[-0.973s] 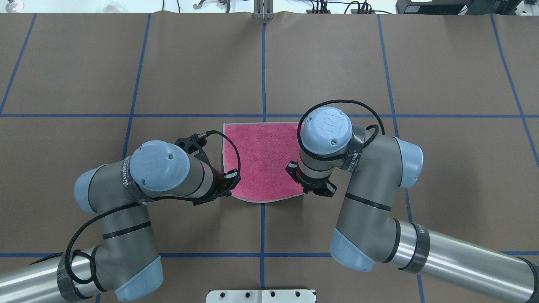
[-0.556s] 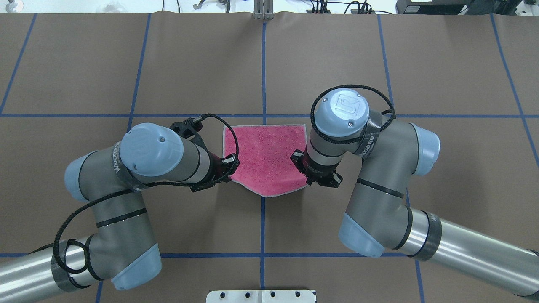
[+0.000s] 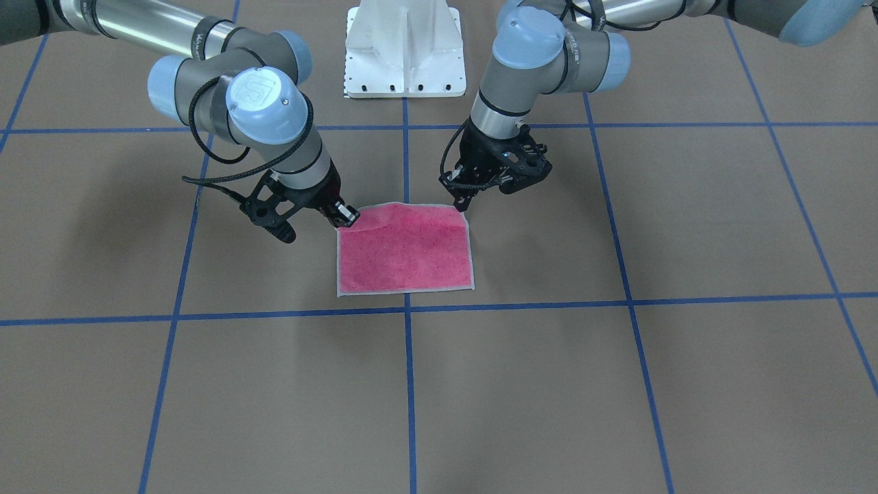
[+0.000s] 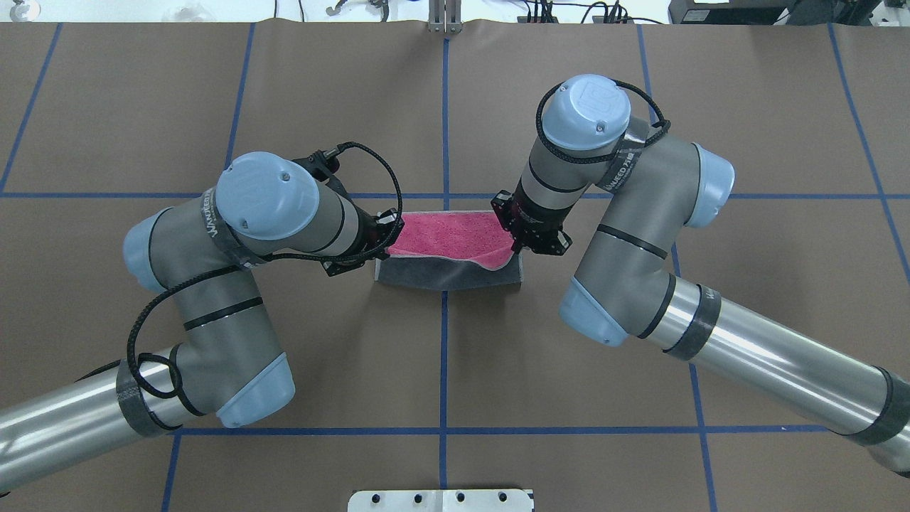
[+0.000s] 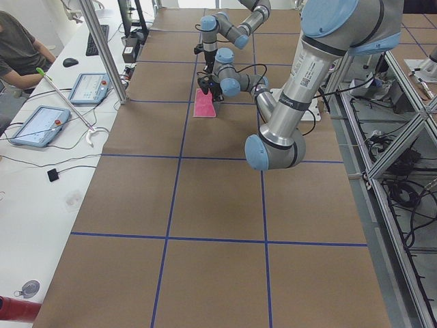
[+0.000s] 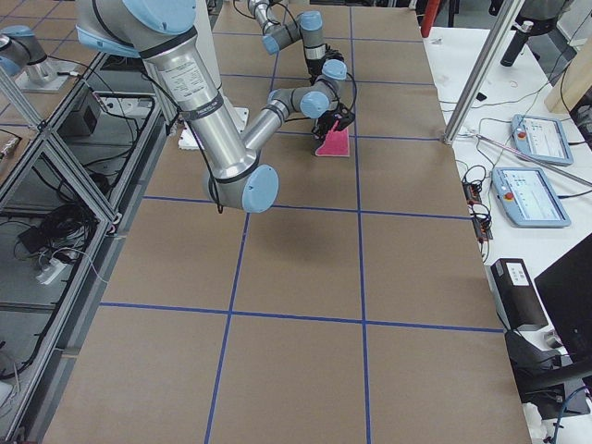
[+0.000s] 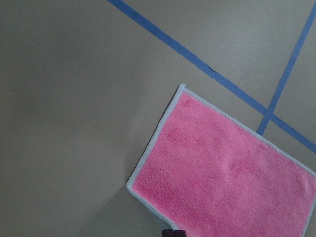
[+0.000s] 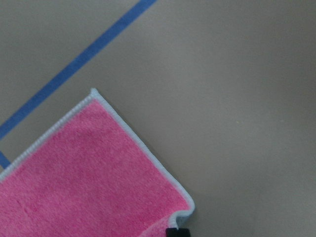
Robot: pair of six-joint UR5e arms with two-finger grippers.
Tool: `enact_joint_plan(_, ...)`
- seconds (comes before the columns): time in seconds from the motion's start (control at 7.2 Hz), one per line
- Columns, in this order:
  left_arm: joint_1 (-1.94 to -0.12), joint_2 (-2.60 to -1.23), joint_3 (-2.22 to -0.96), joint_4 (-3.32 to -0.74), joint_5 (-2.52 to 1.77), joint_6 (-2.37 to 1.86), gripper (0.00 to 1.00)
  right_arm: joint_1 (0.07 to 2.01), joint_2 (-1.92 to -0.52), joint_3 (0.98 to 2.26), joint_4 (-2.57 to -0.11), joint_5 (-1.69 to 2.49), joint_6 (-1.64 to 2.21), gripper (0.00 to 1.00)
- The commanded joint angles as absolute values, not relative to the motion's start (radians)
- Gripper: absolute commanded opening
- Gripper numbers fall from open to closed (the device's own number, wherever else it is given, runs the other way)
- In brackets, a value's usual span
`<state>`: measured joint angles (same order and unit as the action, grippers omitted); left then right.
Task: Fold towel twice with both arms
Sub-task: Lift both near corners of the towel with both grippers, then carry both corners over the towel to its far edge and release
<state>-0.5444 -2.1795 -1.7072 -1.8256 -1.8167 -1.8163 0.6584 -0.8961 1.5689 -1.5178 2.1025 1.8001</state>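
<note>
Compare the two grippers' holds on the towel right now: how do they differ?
The left gripper points down, tilted a little; the right gripper points down more steeply. Beside the right gripper the towel edge sags in a pink lobe; beside the left gripper it runs straight. Shared: each pinches one corner of the lifted edge, with the dark underside showing below.

The left arm (image 4: 206, 313) and right arm (image 4: 625, 249) are silver-grey tubes with light blue joint caps, looping black braided cables and dark strap bands.
</note>
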Motion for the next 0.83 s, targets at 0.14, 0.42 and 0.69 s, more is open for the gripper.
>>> enact_joint_plan(0.14,-0.577,-2.238,-1.603,-1.83,-1.816,-1.813,0.0,0.689,-0.847,1.442,-1.442,2.108,1.795,0.0)
enact_joint_plan(0.42,-0.586,-2.247,-1.583,-1.832,-1.816,-1.812,0.0,0.692,-0.83,1.416,-1.424,2.106,1.792,0.0)
enact_joint_plan(0.69,-0.601,-2.256,-1.54,-1.867,-1.816,-1.81,0.0,0.699,-0.807,1.378,-1.422,2.106,1.789,0.0)
